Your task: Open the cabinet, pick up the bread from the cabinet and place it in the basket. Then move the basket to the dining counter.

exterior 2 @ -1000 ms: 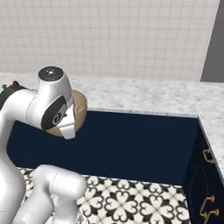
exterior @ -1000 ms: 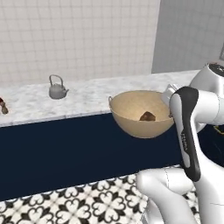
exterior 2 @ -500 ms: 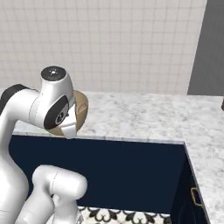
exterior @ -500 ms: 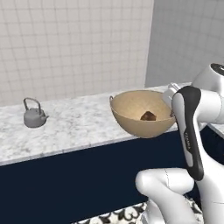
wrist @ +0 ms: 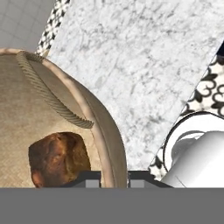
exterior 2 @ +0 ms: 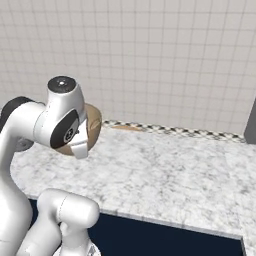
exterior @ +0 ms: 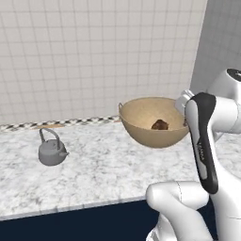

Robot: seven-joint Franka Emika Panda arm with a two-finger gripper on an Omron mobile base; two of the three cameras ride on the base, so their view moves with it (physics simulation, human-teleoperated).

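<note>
Basket, round and tan, hangs in the air above the dining counter, carried at its right rim by the gripper. In the hand view the two dark fingertips sit either side of the basket wall, one inside and one outside, closed on the rim. Bread, a small brown crusty lump, lies in the bottom of the basket; the hand view shows it just beside the inner fingertip, with one of the basket's rope handles looping along the rim above it.

From the left base view the basket floats over the back right part of the white, grey-veined marble top, clear of the surface. A grey kettle stands on the marble well to the left of it, nearer the counter's left edge. A patterned black-and-white strip runs along the back edge of the counter where it meets the tiled wall. The counter's dark navy front shows below the marble's near edge.
</note>
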